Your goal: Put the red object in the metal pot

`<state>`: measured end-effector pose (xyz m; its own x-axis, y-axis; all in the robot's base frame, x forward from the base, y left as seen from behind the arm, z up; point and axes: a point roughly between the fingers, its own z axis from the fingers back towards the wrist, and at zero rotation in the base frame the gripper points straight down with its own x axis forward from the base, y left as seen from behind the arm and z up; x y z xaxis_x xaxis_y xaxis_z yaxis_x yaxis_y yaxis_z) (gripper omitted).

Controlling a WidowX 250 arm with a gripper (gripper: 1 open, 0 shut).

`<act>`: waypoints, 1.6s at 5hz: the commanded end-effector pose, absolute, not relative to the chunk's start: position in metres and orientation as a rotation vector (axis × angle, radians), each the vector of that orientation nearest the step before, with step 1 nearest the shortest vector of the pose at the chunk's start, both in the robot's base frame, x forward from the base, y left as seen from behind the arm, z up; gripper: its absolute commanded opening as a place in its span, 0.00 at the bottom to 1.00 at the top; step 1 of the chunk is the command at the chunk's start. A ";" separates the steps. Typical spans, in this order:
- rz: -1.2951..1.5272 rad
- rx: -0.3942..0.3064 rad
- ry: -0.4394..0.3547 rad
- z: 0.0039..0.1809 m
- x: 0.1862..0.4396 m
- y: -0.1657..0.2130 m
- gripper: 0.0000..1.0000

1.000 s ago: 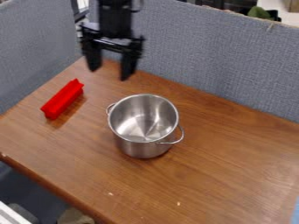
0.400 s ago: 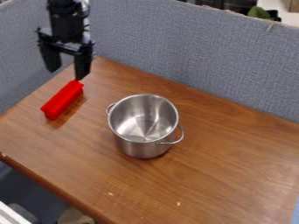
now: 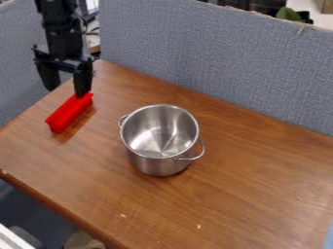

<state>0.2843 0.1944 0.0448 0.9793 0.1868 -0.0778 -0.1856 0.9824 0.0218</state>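
The red object (image 3: 69,111) is a small bright red elongated block lying flat on the left part of the wooden table (image 3: 247,185). My gripper (image 3: 66,82) hangs open just above and behind the block's far end, its two dark fingers pointing down with nothing between them. The metal pot (image 3: 162,139) stands upright near the table's middle, to the right of the block; it is shiny and its inside looks empty, with a small handle showing at its left side and another at its right.
Grey fabric partition walls (image 3: 196,49) run along the back and left of the table. The table's front edge drops off at the lower left. Bare wood lies to the right of and in front of the pot.
My gripper has travelled left and lower, from behind the pot to just over the red block's far end. It stayed open. Block and pot have not moved.
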 end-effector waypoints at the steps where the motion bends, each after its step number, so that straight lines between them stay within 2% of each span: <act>1: 0.219 0.017 0.023 0.048 0.293 0.207 1.00; 3: 0.253 -0.023 0.012 0.032 0.303 0.217 1.00; 8: 0.301 -0.044 0.007 0.024 0.320 0.233 1.00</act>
<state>0.3149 0.2226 0.0065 0.9578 0.2782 -0.0722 -0.2825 0.9576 -0.0568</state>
